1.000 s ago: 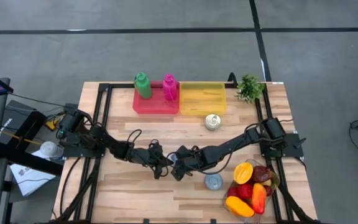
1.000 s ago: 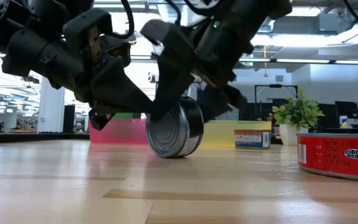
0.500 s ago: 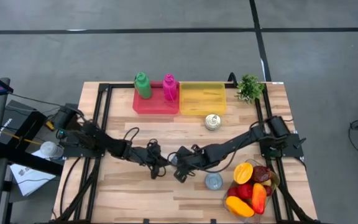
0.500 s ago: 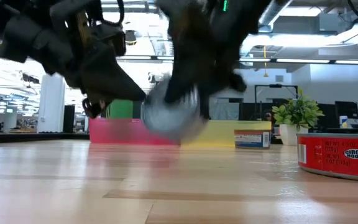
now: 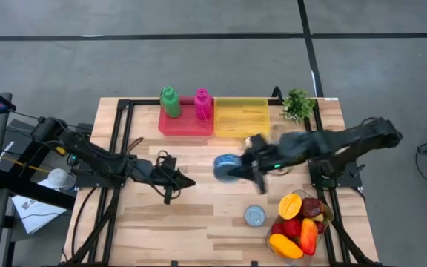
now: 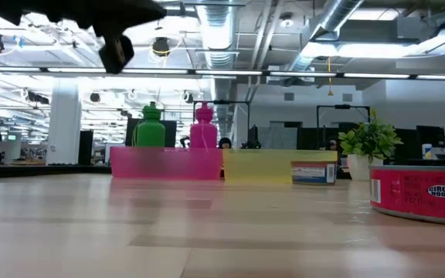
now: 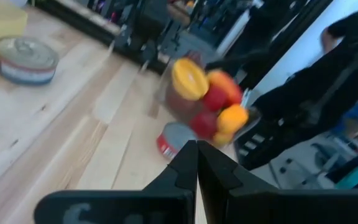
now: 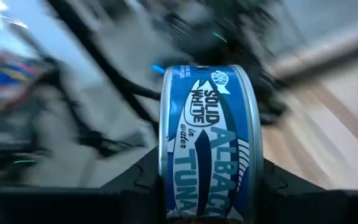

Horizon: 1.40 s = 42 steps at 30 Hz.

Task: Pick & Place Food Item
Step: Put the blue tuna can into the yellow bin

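Note:
A blue tuna can [image 5: 227, 167] hangs in the air over the middle of the table, with my right gripper [image 5: 247, 169] shut on it. The right wrist view shows this can [image 8: 210, 143] on edge, its label facing the camera. My left gripper [image 5: 186, 183] is shut on nothing, raised above the table left of centre; its tip [image 6: 117, 52] shows at the top of the low view. The left wrist view looks past my left gripper [image 7: 196, 163] to the bowl of fruit [image 7: 204, 93]. My right gripper pinches the tuna can between its two fingers [image 8: 143, 177], one on each flat end, beside the rim [image 8: 166, 155]. The can stands on edge in the hold, its curved label side [image 8: 207, 124] toward the wrist. It is lifted clear of the table.
A pink bin [image 5: 186, 124] with a green bottle [image 5: 170, 101] and a pink bottle [image 5: 202, 104], a yellow bin [image 5: 241, 117] and a small plant [image 5: 297, 104] line the far edge. A can [image 5: 254, 216] and the fruit bowl [image 5: 299, 222] sit near right. A red can [image 6: 419, 193] shows in the low view.
My right gripper has gone up fast and toward the table's right and far edges with the tuna can, which stood on edge on the table and now hangs clear. My left gripper has risen and drawn back toward the left edge, still shut.

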Available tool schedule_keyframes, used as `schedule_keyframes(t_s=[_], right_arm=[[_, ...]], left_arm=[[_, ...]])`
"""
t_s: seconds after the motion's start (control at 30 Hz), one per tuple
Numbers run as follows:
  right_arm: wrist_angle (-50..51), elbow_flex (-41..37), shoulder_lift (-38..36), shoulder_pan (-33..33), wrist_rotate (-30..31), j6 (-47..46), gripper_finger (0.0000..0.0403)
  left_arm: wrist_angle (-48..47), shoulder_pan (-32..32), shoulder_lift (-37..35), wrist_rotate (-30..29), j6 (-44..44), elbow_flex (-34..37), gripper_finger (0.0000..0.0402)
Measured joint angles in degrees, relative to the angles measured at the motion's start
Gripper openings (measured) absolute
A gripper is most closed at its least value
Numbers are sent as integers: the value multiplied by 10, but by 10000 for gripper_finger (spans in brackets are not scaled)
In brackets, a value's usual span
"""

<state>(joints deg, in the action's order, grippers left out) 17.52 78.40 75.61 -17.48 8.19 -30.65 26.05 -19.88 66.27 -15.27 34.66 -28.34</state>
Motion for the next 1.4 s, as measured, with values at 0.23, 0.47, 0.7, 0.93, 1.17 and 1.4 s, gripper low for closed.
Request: schedule_keyframes(t_s=[0.23, 0.47, 0.7, 0.93, 1.17, 1.4], right_arm=[[-123, 0, -112, -24, -45, 62, 130], [-134, 0, -158, -44, -42, 73, 130], [-138, 0, -151, -31, -114, 72, 130], [22, 0, -139, -48, 12, 67, 130], [231, 0, -80, 18, 199, -78, 130], [298, 0, 25, 223, 86, -96, 130]], left_arm=[[-2, 0, -54, -2, -4, 0, 0], [-2, 0, -61, -2, -15, 0, 0], [-4, 0, -61, -2, -14, 0, 0], [-4, 0, -61, -2, -17, 0, 0], [-7, 0, -61, -1, -13, 0, 0], [-7, 0, -61, -8, 6, 0, 0]])
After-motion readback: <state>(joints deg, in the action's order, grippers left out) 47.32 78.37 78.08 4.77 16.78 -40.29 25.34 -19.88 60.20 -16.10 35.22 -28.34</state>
